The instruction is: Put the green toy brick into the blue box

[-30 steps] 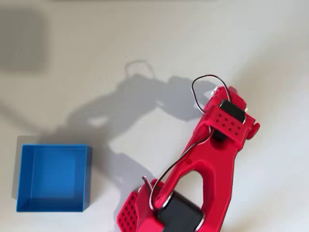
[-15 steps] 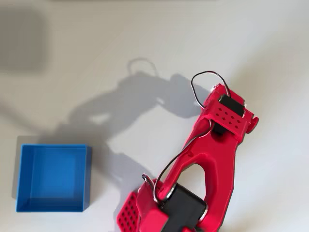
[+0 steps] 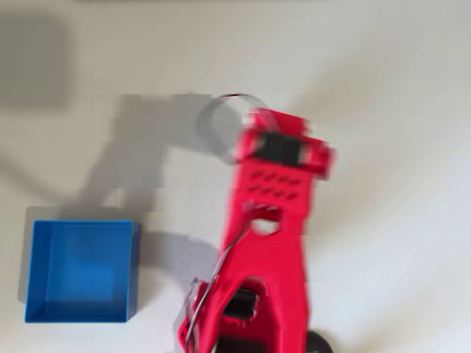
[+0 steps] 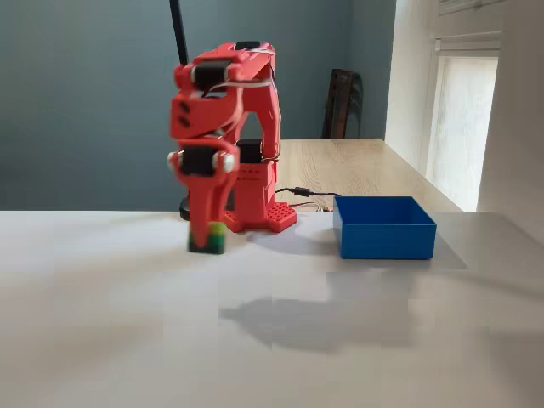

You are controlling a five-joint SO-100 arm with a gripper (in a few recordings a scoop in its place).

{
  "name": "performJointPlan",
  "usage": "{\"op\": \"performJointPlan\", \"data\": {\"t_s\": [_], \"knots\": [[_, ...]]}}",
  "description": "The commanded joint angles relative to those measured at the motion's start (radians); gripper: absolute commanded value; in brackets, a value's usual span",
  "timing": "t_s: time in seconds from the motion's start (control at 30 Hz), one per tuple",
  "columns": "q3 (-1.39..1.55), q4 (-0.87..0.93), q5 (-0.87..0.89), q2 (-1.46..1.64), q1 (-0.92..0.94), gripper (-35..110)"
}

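Jaws (image 4: 206,240): gripping the brick (image 4: 218,238), hanging clear above the tabletop (image 4: 102,340).
Box (image 4: 384,238): sitting well right of the brick, fixed view.

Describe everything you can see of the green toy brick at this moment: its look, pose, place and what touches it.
The green toy brick is a tiny lime-green plastic block, blurred in the fixed view, so its studs cannot be made out. It sits at the tip of the red gripper, which appears shut on it, held off the white table and roughly level. It is well to the left of the blue box in that view, not touching it.
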Motion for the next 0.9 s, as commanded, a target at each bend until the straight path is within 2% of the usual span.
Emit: {"op": "performJointPlan", "data": {"t_s": [0.0,0.13,0.47,0.87], "knots": [[-0.127,0.132,0.025,0.204,-0.281,0],[-0.253,0.267,0.075,0.232,-0.512,0],[-0.270,0.411,0.077,0.087,-0.930,0],[-0.390,0.468,0.127,-0.199,-1.183,0]]}}
